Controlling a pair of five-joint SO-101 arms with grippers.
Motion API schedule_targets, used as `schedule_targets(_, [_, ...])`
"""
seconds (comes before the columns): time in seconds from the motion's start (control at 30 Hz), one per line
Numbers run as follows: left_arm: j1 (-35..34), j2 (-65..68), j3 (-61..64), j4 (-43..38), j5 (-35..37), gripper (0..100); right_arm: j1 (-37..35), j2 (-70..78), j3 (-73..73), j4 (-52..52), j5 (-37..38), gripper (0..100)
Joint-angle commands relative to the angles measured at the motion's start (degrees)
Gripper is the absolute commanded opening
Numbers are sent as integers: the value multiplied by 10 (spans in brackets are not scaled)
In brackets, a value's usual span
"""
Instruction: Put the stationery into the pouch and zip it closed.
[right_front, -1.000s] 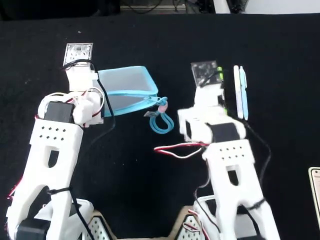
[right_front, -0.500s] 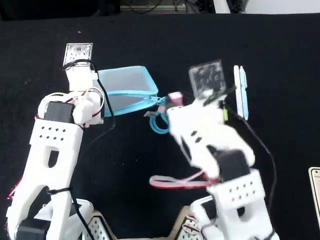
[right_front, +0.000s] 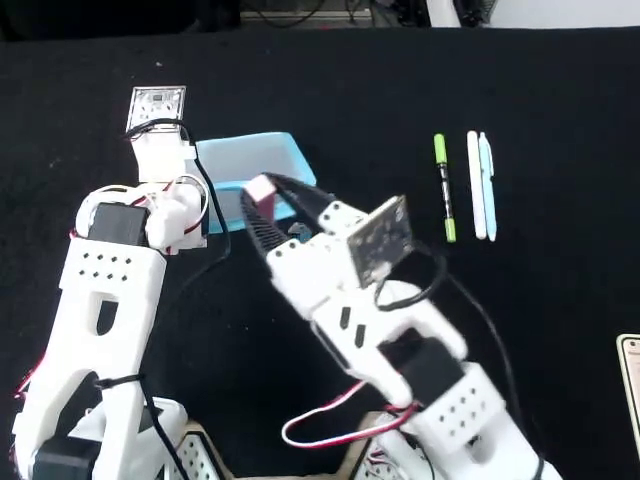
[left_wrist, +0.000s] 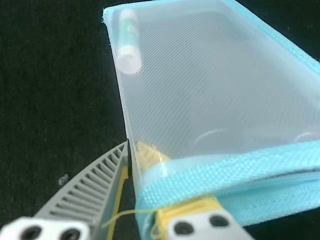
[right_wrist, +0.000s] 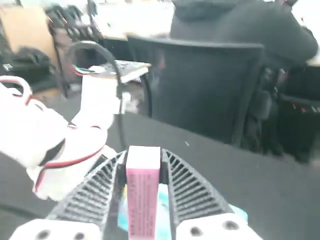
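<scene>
We are in the middle of the loading step. The right gripper (right_wrist: 143, 156) is pinched on a pink eraser (right_front: 261, 188), which stands upright between its ribbed fingers (right_wrist: 95, 192). In the high view the eraser hangs over the near edge of the pale blue pouch (right_front: 250, 160). The right arm reaches across the black table (right_front: 560, 330) to get there.

The left gripper (left_wrist: 131, 160) is pressed together on a corner of the pouch, right beside the teal zip band (left_wrist: 225, 170), and holds it up off the table. Through the mesh we see a small tube (left_wrist: 127, 40) already lying at the far end of the pouch. From the left wrist view the zip band looks doubled, so we judge the mouth to be open, though the right arm hides it from above.

The task looks less than half done to us. A green pen (right_front: 442, 186), a white pen (right_front: 473, 185) and a blue pen (right_front: 487, 185) lie side by side on the table, well apart from the pouch.

Next we need to bring the eraser down to the open mouth, tip it so it slides in under the upper lip, and only then let the fingers part. The left gripper should hold its pinch so the pouch does not slide away. We expect the soft lip to fold inward if the eraser comes down too steeply. The pens follow, and the zip comes last.
</scene>
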Motion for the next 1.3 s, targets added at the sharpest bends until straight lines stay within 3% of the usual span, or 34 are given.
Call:
schedule_targets(0.0, [2, 11, 23, -1, 8, 30, -10, -10, 44, -144, 1, 11])
schedule_targets(0.13, [2, 11, 23, -1, 8, 30, -9, -10, 100, -220, 1, 11])
schedule_targets(0.53, [2, 11, 23, 0, 8, 30, -9, -9, 186, -317, 1, 11])
schedule_targets(0.97, [0, 11, 28, -2, 8, 30, 7, 157, 109, -321, -3, 11])
schedule_targets(1.27, [2, 8, 29, -2, 9, 30, 32, 93, 141, -317, -4, 11])
